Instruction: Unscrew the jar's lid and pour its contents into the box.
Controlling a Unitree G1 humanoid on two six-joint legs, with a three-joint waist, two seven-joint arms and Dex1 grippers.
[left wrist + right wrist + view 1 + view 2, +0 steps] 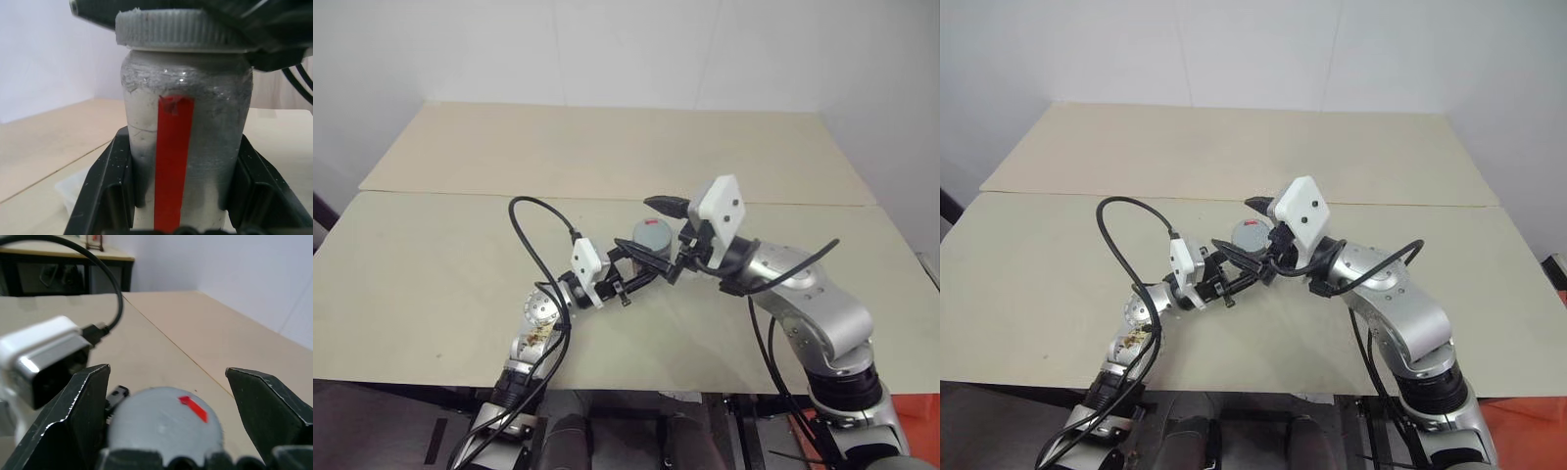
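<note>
Left pincer (181, 215): clamped on the small silver-grey cylindrical jar with a red stripe (188, 147), held above the beige table (431, 264), centre of frame.
Right pincer (166, 416): wide, straddling the ribbed grey screw lid (164, 428), not gripping.
Risk: closing off-centre could slip on the lid or twist the jar loose.

Left end effector (628, 269) is clamped on the jar; right end effector (166, 396) is spread wide.
</note>
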